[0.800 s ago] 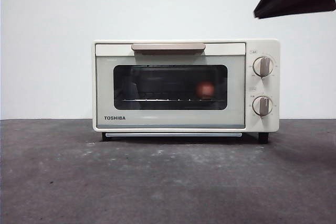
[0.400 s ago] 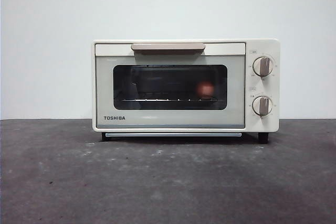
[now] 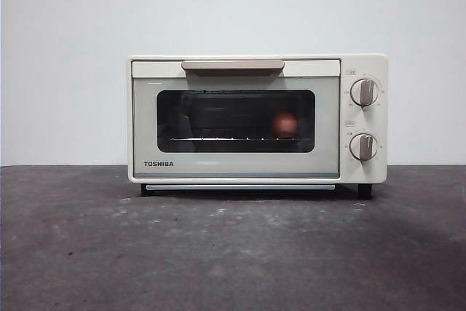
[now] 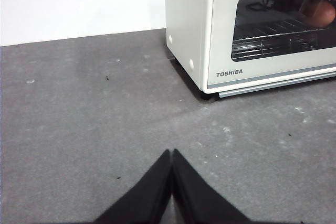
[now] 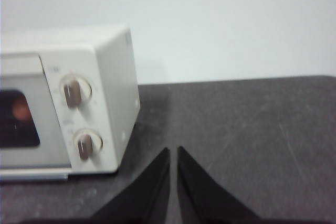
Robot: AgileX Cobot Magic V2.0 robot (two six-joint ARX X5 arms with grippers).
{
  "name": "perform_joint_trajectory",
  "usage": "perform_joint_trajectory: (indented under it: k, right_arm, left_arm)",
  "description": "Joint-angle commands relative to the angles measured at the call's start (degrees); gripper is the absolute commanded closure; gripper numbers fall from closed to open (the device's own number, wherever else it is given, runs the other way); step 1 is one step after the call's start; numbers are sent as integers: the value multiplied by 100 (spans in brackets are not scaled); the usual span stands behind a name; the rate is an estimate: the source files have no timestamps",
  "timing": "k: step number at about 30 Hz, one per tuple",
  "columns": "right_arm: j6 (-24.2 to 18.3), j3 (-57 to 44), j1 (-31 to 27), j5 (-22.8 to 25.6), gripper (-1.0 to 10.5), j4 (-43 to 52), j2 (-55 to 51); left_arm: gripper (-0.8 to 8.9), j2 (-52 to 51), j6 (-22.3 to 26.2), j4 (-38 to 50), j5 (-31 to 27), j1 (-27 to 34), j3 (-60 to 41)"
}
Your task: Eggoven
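Working left to right: your left gripper [image 4: 171, 153] rests closed and empty over the table [image 3: 87, 253], at 7 o'clock of the oven [image 3: 257, 118]. The oven door [image 3: 237, 127] is shut; the egg [image 3: 285, 124] sits on the rack inside, right of center. Your right gripper [image 5: 173, 150] is still moving, closed, at 5 o'clock. The task appears complete.

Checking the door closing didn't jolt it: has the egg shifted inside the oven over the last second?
No. The egg sits at the same spot behind the window, left of the lower knob.
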Motion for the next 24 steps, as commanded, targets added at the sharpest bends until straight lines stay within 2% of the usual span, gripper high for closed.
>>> perform_joint_trajectory:
  k: [1, 8, 14, 24]
  right_arm:
    - [-24, -192, -11, -4, 943, 26, -205]
    - [-50, -186, -11, 39, 943, -907, -656]
    - [-44, -186, -11, 37, 943, -1604, -638]
    - [-46, -179, -11, 42, 943, -1530, -638]
  left_arm:
    - [806, -11, -31, 20, 4, 13, -162]
    - [806, -11, -33, 20, 2, 13, -162]
    - [806, -9, -31, 24, 2, 13, -162]
    - [806, -9, -31, 31, 4, 13, -162]
